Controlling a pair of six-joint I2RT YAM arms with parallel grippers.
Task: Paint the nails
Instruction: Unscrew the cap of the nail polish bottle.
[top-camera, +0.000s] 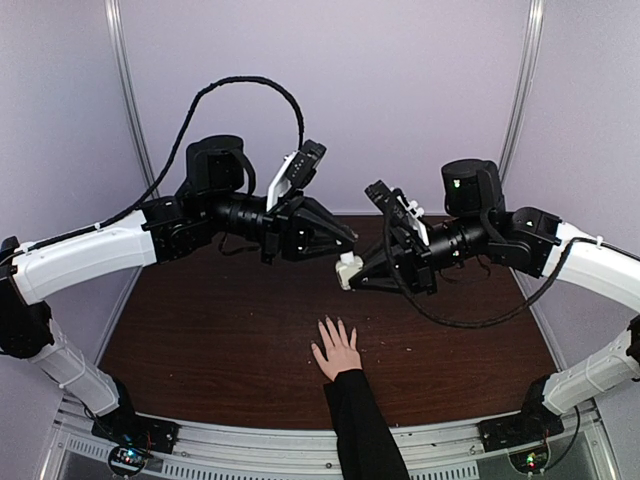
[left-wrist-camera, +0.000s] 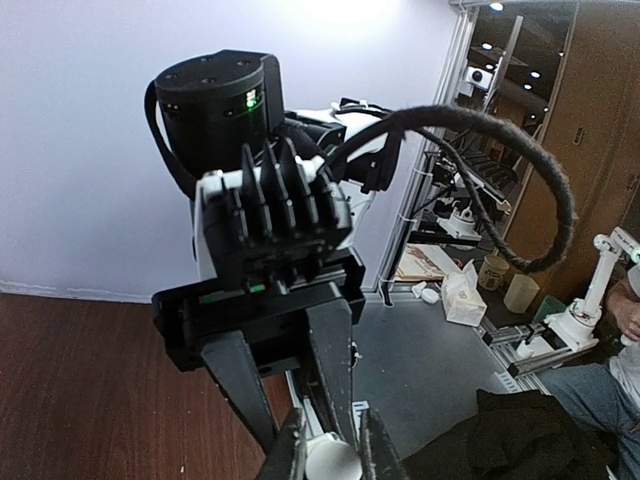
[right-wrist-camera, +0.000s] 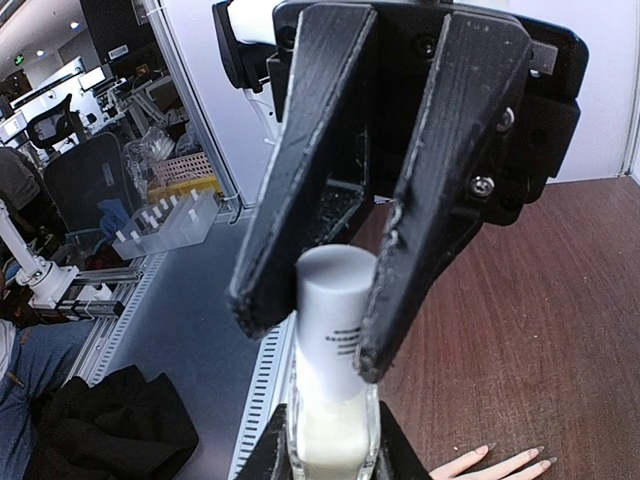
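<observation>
Left gripper (right-wrist-camera: 315, 335) clamping the white cap (right-wrist-camera: 335, 285), right gripper (right-wrist-camera: 332, 455) gripping the small clear bottle (right-wrist-camera: 330, 420) below it, spread hand (top-camera: 336, 352) resting on table (top-camera: 200, 330), nails (right-wrist-camera: 490, 449) facing up.

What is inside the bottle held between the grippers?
Creamy pale liquid shows through the clear bottle. Nothing inside the white cap can be seen; the left gripper clamps it.
</observation>
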